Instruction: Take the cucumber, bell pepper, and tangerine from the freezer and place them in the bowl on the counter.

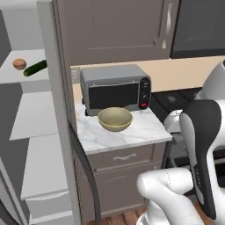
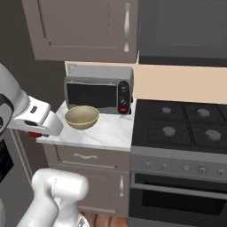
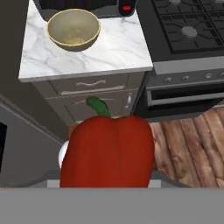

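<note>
The glossy red bell pepper (image 3: 107, 153) with its green stem fills the lower hand view, and my gripper (image 2: 35, 133) is shut on it; the fingertips are hidden behind it. A sliver of the red pepper (image 2: 33, 134) shows under the hand, left of the counter (image 2: 106, 132) and short of its front edge. The pale yellow-olive bowl (image 1: 115, 119) (image 2: 82, 117) (image 3: 73, 29) stands empty on the marble in front of the microwave. In the open freezer, the tangerine (image 1: 19, 63) and the dark green cucumber (image 1: 35, 68) lie side by side on the top shelf (image 1: 17, 77).
The grey microwave (image 1: 116, 88) (image 2: 98, 90) stands behind the bowl. The freezer door's edge (image 1: 59, 114) and its dark curved handle (image 1: 83, 162) stand between the shelves and the counter. A black stove (image 2: 181, 122) adjoins the counter on the right, with brown wall cupboards (image 2: 84, 29) above.
</note>
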Available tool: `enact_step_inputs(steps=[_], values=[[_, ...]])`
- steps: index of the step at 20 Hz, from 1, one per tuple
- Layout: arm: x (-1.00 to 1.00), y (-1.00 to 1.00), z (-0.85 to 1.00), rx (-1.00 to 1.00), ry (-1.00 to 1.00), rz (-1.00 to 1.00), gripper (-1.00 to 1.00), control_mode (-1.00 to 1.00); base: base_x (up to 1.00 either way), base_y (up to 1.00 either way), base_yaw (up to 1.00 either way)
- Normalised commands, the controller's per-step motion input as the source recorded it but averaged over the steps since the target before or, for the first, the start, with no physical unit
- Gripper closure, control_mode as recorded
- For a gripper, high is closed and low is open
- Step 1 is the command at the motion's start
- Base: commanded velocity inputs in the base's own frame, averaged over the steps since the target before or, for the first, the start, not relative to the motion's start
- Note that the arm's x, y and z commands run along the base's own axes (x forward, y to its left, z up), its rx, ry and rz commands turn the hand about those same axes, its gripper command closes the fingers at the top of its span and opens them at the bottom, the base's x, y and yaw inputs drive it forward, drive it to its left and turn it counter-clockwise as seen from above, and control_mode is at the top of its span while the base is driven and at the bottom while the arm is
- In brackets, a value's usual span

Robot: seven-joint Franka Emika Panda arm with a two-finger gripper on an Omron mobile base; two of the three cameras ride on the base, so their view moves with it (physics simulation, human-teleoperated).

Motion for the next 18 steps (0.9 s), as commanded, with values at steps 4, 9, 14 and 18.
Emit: enact_step_inputs(steps=[4,9,14,18], values=[[0.00,0.00,0.00,0.00,0.00,0.00,1.00,1.00,0.53,-0.38,0.04],[0.00,0.00,0.00,0.00,0.00,0.00,1.00,1.00,0.55,-0.28,0.04],[0.00,0.00,0.00,0.00,0.00,0.00,1.00,1.00,0.46,-0.01,0.01],[0.00,0.00,0.00,0.00,0.00,0.00,1.00,1.00,0.48,0.01,0.00]])
